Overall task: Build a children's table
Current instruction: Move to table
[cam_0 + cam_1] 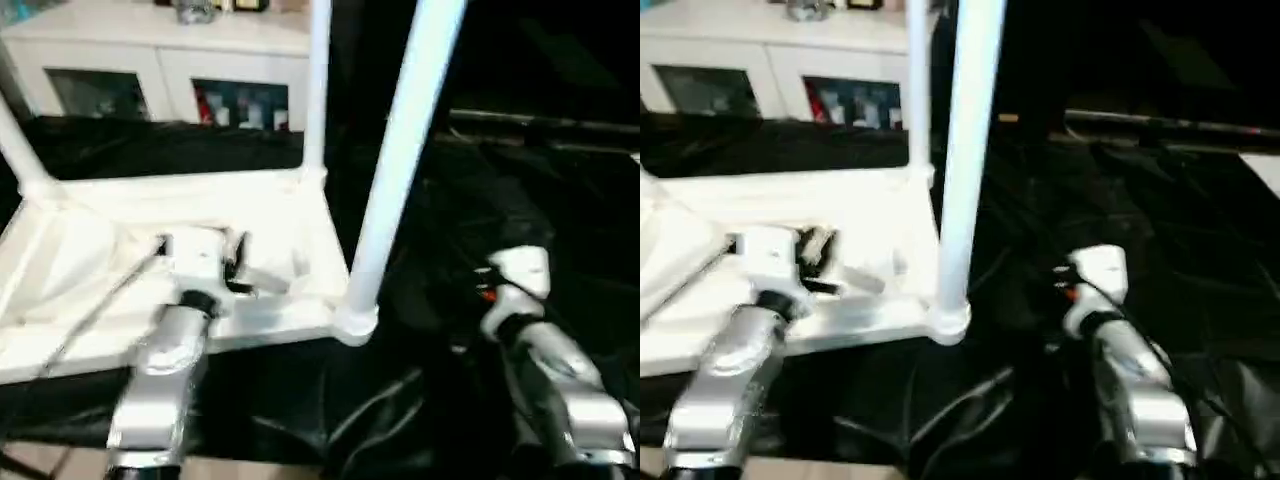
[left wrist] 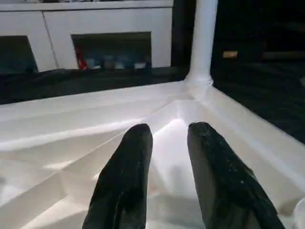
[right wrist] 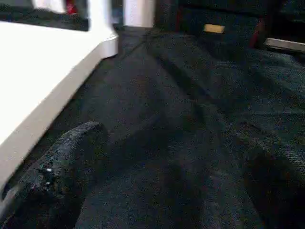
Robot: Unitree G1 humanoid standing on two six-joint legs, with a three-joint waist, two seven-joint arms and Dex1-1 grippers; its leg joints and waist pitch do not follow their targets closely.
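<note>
1. Tabletop (image 1: 120, 290) lies underside up on the black-draped surface (image 1: 450, 240); ribs and rim face the camera.
2. Three legs stand in corner sockets: near-right leg (image 1: 395, 160), far-right leg (image 1: 318, 85), far-left leg (image 1: 15, 140).
3. Left tool (image 2: 169, 148) hovers over the ribbed underside, fingers parted narrowly, gripping nothing.
4. Right tool (image 3: 157, 167) sits over the cloth beside the tabletop's edge, spread wide, empty.
5. Handling judgement: hollow plastic, likely light and stiff, smooth enough to slip. Best holds look like the rim or a rib; legs low, near the socket.
</note>
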